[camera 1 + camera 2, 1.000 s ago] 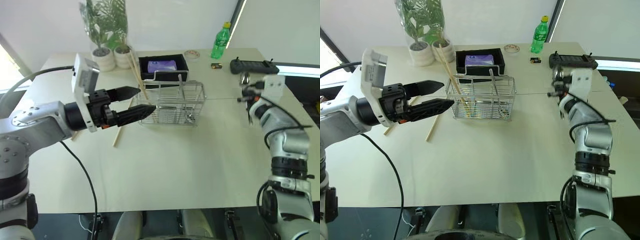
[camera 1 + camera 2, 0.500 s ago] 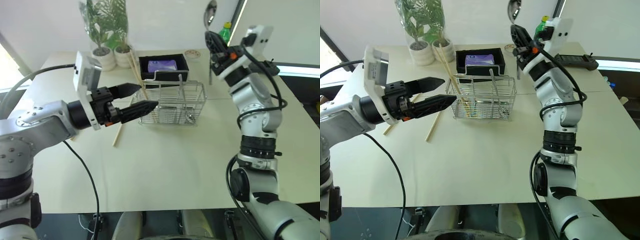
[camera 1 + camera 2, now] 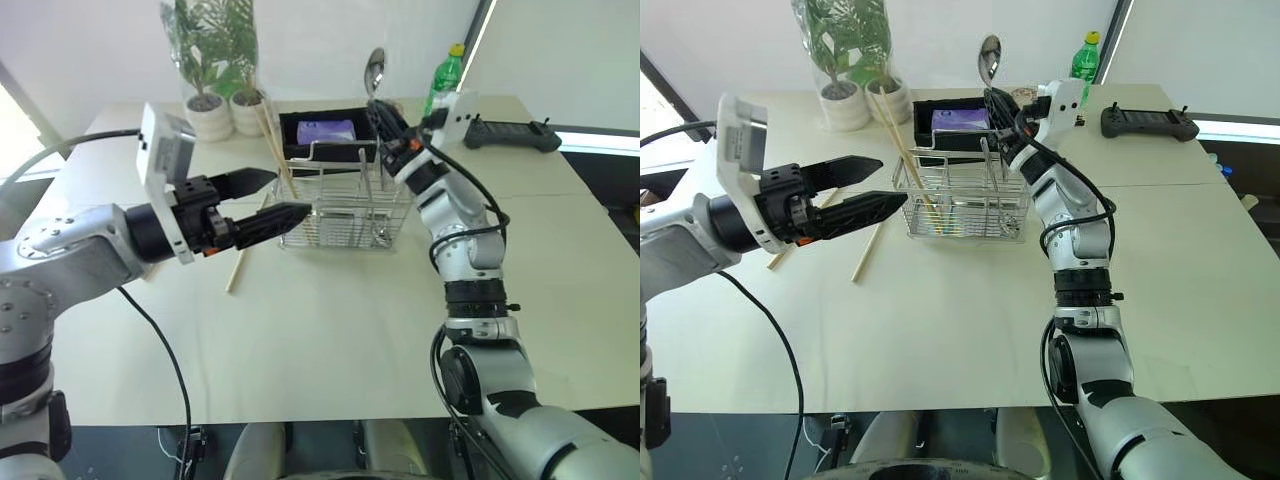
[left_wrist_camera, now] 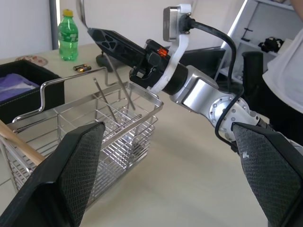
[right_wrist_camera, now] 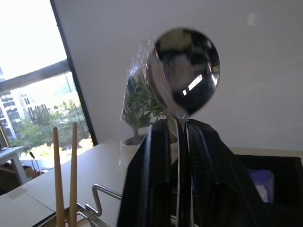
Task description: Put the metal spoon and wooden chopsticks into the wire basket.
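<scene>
The wire basket [image 3: 347, 207] stands mid-table. Two wooden chopsticks [image 3: 274, 150] lean in its left section, also visible as chopsticks [image 5: 65, 175] in the right wrist view. Two more chopsticks lie on the table to its left, one [image 3: 236, 268] in the open and one [image 3: 780, 258] partly behind my left arm. My right gripper [image 3: 383, 115] hangs over the basket's back right corner, shut on the metal spoon [image 3: 375, 70]. The spoon's bowl [image 5: 185, 71] points up, and its handle runs down between the fingers. My left gripper [image 3: 294, 194] hovers open and empty just left of the basket.
A black tray [image 3: 296, 135] with a purple packet sits right behind the basket. Potted plants [image 3: 212, 112] stand at the back left. A green bottle [image 3: 441, 85] and a black controller [image 3: 505, 133] are at the back right. A person in white [image 4: 289, 71] is at the table's side.
My right arm has swung left from the table's right side to above the basket, carrying the spoon with its bowl turned upward. The left arm has stayed put.
</scene>
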Robot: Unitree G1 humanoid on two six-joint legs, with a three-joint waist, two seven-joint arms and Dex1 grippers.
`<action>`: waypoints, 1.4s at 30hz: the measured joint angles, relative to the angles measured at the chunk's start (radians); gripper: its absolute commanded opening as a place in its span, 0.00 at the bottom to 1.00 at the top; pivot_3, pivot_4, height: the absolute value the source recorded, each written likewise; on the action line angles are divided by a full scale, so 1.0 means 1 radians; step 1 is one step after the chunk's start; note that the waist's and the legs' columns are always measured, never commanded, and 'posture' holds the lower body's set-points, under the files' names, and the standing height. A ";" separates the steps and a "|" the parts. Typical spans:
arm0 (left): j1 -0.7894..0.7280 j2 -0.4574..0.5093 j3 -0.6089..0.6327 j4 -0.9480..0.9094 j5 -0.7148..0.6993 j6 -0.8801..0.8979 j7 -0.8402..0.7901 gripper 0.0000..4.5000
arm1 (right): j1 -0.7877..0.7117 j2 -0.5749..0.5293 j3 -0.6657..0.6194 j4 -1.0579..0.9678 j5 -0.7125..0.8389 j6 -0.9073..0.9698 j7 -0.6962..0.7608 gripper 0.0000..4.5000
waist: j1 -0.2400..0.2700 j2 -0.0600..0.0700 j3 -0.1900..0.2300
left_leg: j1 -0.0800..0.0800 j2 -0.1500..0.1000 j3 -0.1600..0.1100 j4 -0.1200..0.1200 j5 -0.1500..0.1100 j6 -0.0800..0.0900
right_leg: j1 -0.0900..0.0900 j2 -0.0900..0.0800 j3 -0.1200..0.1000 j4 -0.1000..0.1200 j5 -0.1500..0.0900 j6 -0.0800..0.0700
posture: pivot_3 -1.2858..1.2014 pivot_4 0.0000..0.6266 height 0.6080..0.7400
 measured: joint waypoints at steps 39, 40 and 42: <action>0.168 0.231 0.016 0.444 0.606 -0.047 -0.277 1.00 | 0.244 -0.821 0.042 -0.619 0.201 0.499 0.607 0.98 | 0.005 -0.001 0.001 | -0.001 0.001 0.002 -0.002 0.000 0.000 | -0.002 -0.002 0.000 -0.002 -0.002 -0.003 | 0.52 0.24 0.82; 0.168 0.229 0.006 0.463 0.631 -0.056 -0.298 1.00 | 0.250 -0.810 0.042 -0.624 0.201 0.501 0.591 0.98 | 0.005 -0.001 0.001 | -0.002 0.001 0.002 -0.002 0.000 0.000 | -0.003 -0.002 0.000 -0.002 -0.002 -0.003 | 0.52 0.24 0.82; 0.167 0.215 -0.012 0.498 0.672 -0.068 -0.338 1.00 | 0.263 -0.787 0.042 -0.638 0.204 0.506 0.565 0.98 | 0.007 -0.001 0.001 | -0.003 0.001 0.002 -0.002 0.000 0.000 | -0.003 -0.003 0.000 -0.003 -0.002 -0.003 | 0.52 0.24 0.82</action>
